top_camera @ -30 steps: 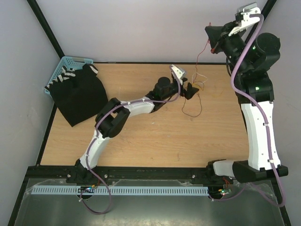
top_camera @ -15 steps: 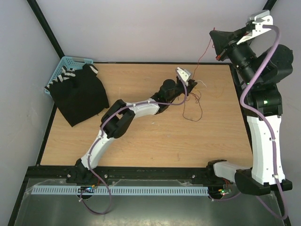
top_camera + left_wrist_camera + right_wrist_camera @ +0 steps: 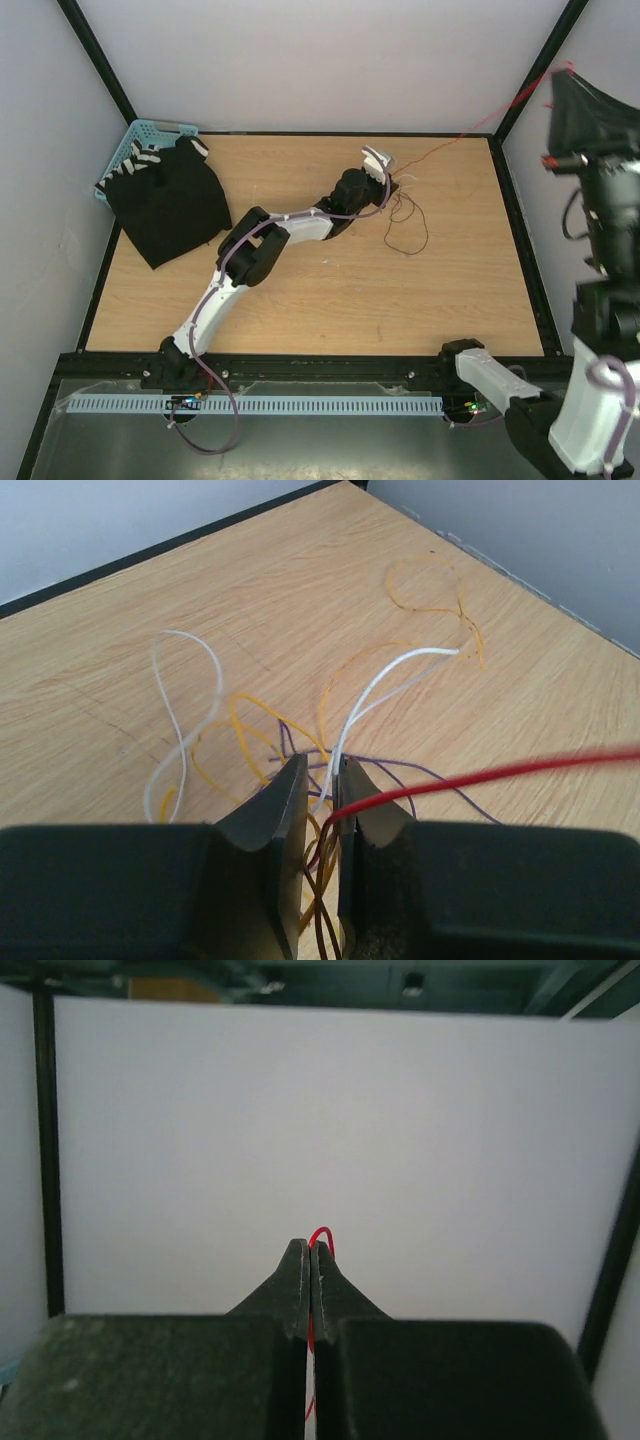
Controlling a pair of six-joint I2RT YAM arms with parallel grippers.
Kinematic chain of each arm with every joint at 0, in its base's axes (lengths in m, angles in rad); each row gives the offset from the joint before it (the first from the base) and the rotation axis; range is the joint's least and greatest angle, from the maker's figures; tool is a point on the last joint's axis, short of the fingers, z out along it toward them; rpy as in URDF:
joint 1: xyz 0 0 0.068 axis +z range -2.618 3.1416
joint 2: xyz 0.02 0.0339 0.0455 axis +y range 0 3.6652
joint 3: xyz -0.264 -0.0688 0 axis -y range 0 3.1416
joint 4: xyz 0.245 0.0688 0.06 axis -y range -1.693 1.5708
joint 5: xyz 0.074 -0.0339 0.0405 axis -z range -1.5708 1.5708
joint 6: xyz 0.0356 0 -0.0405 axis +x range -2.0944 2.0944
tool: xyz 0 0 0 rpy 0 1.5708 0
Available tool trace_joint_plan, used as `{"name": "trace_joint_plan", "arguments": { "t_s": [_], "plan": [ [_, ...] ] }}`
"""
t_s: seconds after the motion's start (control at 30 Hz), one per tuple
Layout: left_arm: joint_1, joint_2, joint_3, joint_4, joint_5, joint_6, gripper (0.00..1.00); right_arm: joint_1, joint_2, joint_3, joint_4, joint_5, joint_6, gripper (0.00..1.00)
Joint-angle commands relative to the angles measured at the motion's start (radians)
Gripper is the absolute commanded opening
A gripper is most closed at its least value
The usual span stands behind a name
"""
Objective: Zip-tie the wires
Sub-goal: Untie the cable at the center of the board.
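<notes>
The left gripper [image 3: 322, 772] sits low over the far middle of the counter [image 3: 300, 300]; its jaws are narrow, pinched on the wires [image 3: 330, 715]; white, orange, brown and purple strands pass through the slit between the fingers and loop out over the wood beyond; in the top view the loose loops lie on the counter just right of that gripper.

One red wire [image 3: 500, 772] leaves the left jaws and runs in a straight line up and to the right, off the counter; it ends at the right gripper [image 3: 312, 1250], which is raised high at the right side against the white wall; those jaws are pressed together with the red wire's end curling out at their tips.

A black cloth [image 3: 165, 205] lies at the counter's far left corner, partly over a blue basket [image 3: 140, 132], well apart from the wires.
</notes>
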Motion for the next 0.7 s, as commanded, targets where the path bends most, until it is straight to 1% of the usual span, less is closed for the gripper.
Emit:
{"name": "trace_joint_plan", "arguments": {
  "t_s": [0.0, 0.07, 0.17, 0.33, 0.4, 0.5, 0.57, 0.67],
  "plan": [
    [0.020, 0.016, 0.063, -0.026, -0.002, -0.034, 0.19, 0.000, -0.105, -0.037, 0.025, 0.127, -0.043, 0.00],
    [0.029, 0.026, 0.083, -0.052, -0.002, -0.039, 0.20, 0.001, -0.133, -0.064, 0.015, 0.155, -0.047, 0.00],
    [0.041, 0.048, 0.132, -0.136, -0.009, -0.062, 0.22, 0.001, -0.159, -0.087, 0.013, 0.207, -0.052, 0.00],
    [0.086, 0.094, 0.220, -0.248, 0.025, -0.182, 0.26, 0.001, -0.160, -0.066, -0.001, 0.239, -0.069, 0.00],
    [0.096, 0.109, 0.251, -0.277, 0.028, -0.193, 0.27, 0.001, -0.155, -0.051, -0.010, 0.253, -0.073, 0.00],
    [0.111, 0.135, 0.315, -0.367, 0.019, -0.182, 0.27, 0.000, -0.161, -0.039, -0.015, 0.361, -0.089, 0.00],
    [0.125, 0.149, 0.330, -0.381, 0.022, -0.207, 0.28, 0.001, -0.174, -0.029, -0.015, 0.438, -0.120, 0.00],
    [0.141, 0.161, 0.336, -0.382, 0.025, -0.235, 0.27, 0.001, -0.197, -0.027, -0.015, 0.471, -0.153, 0.00]
  ]
}}
